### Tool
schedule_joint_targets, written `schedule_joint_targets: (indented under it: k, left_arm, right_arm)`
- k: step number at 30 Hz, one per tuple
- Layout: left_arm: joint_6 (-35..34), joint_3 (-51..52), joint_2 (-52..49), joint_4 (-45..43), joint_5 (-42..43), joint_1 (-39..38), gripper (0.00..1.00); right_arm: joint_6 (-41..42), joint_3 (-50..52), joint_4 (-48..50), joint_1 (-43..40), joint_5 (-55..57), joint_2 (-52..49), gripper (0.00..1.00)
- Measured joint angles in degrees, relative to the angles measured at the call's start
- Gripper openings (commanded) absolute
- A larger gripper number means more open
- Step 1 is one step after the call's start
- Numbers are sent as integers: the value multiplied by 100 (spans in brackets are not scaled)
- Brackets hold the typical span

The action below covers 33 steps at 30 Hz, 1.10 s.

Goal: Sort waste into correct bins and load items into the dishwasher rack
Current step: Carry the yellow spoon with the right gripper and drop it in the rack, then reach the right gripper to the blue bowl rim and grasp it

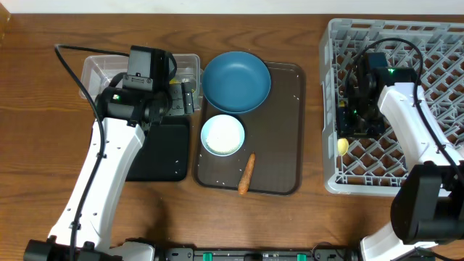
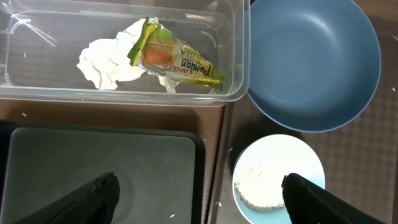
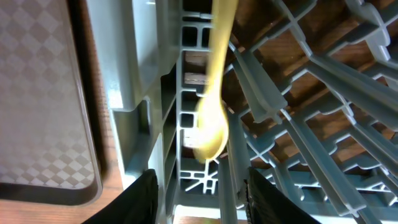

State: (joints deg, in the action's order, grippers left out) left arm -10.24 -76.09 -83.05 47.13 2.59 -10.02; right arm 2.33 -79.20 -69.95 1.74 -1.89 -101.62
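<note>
Done: tissue [image 2: 102, 62] and wrapper [image 2: 177, 59] in clear tub [image 2: 242, 62]; spoon [image 3: 211, 124] in rack [image 1: 449, 72], by its wall.
Right fingers [image 3: 140, 199] apart, spoon free between them.
Left fingers [image 2: 93, 199] apart, empty, over black tray [image 2: 99, 162].
Left to do: blue bowl [image 1: 236, 81], white bowl [image 1: 222, 135] with crumbs [image 2: 261, 186], carrot stick [image 1: 246, 174].

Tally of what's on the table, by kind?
Bowls: 2 (blue bowl, white bowl)
Spoons: 1 (spoon, in the rack)
Waste: 4 (tissue, wrapper, carrot stick, crumbs)
Bins: 2 (clear tub, black tray)
Serving trays: 1 (brown tray)
Racks: 1
Total: 11
</note>
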Motion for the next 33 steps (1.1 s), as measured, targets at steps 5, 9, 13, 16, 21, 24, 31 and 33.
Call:
schedule_joint_targets:
  k: [5, 9, 13, 16, 21, 24, 31, 33]
  left_arm:
    - [0, 0, 0, 0, 0, 0, 86]
    - [0, 0, 0, 2, 0, 0, 86]
    - [0, 0, 0, 0, -2, 0, 86]
    - [0, 0, 0, 0, 0, 0, 86]
    - [0, 0, 0, 2, 0, 0, 86]
    - [0, 0, 0, 2, 0, 0, 86]
    - [0, 0, -2, 2, -2, 0, 86]
    - [0, 0, -2, 2, 0, 0, 86]
  right_arm:
    - [4, -4, 20, 0, 17, 2, 46]
    - [17, -214, 221, 11, -2, 79, 48]
    - [37, -555, 975, 15, -348, 326, 54]
    - [50, -651, 1888, 96, -822, 487, 56]
    - [166, -638, 2977, 568, -1368, 420, 58]
    - [273, -638, 3364, 887, -1491, 212, 56]
    - [1027, -623, 3956, 1646, -881, -855, 55]
    - [1172, -610, 4168, 1797, -741, -1178, 54]
